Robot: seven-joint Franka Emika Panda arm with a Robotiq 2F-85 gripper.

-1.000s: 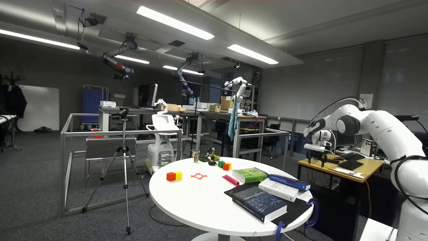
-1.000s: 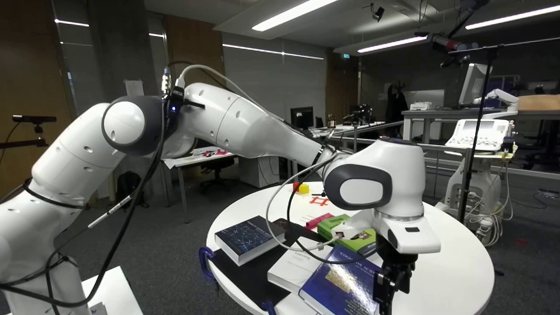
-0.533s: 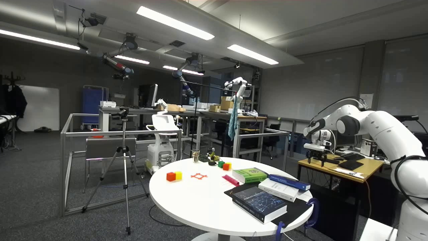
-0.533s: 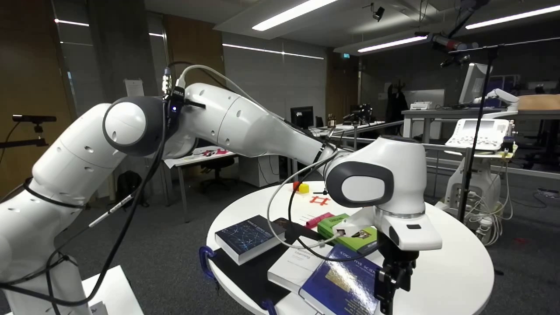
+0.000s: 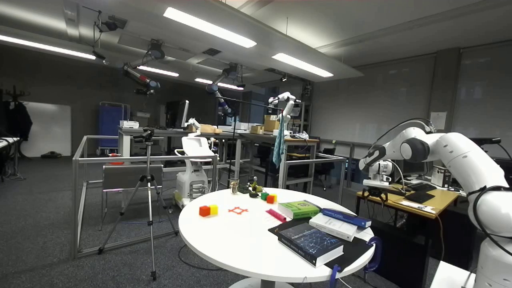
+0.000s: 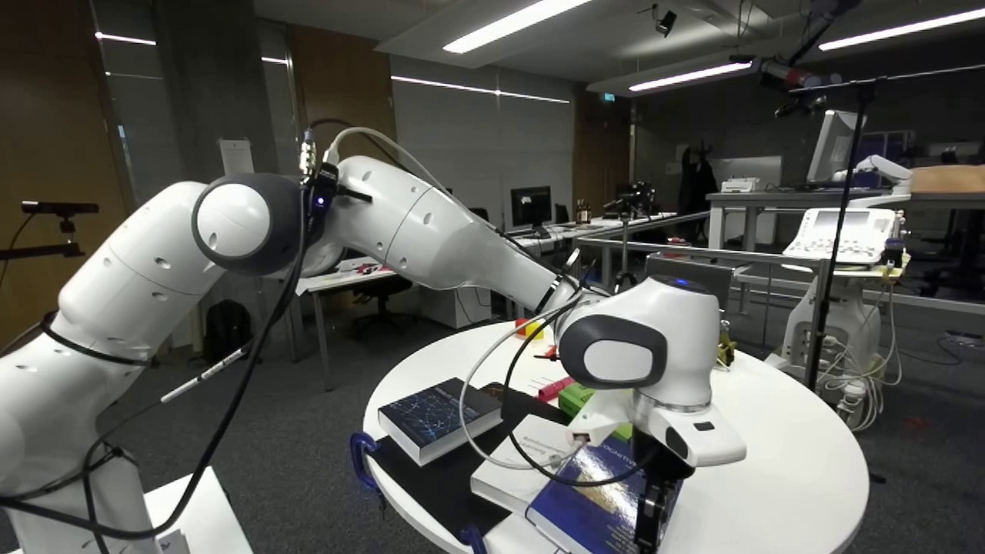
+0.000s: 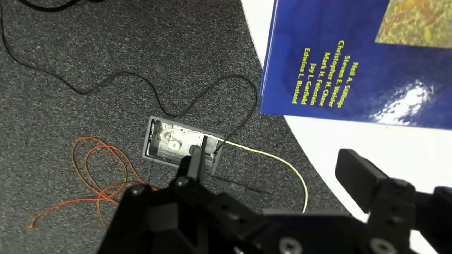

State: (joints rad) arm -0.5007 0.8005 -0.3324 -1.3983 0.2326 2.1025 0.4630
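My gripper (image 7: 272, 158) is open in the wrist view, with wide space between its fingers and nothing held. It hangs above the edge of the round white table (image 7: 370, 144), partly over the carpeted floor. A blue book (image 7: 317, 81) with yellow author names is nearest, at the upper right of the wrist view. In an exterior view the gripper (image 6: 652, 515) hides part of the blue book (image 6: 585, 492). A white book (image 6: 515, 469), a green book (image 6: 573, 400) and a dark book (image 6: 439, 419) lie close by. The gripper also shows in an exterior view (image 5: 375, 199).
A black mat (image 5: 354, 258) and blue clamps (image 5: 375, 256) are at the table edge. Red (image 5: 204, 211) and yellow (image 5: 213, 209) cubes, a red frame (image 5: 238, 210), a pink item (image 5: 276, 215) and a glass (image 5: 234, 187) stand on the table. Cables (image 7: 240, 144) lie on the floor.
In the last half second the arm has moved and its wrist has turned. In an exterior view the gripper has shifted left and slightly down. Books and cubes have stayed put.
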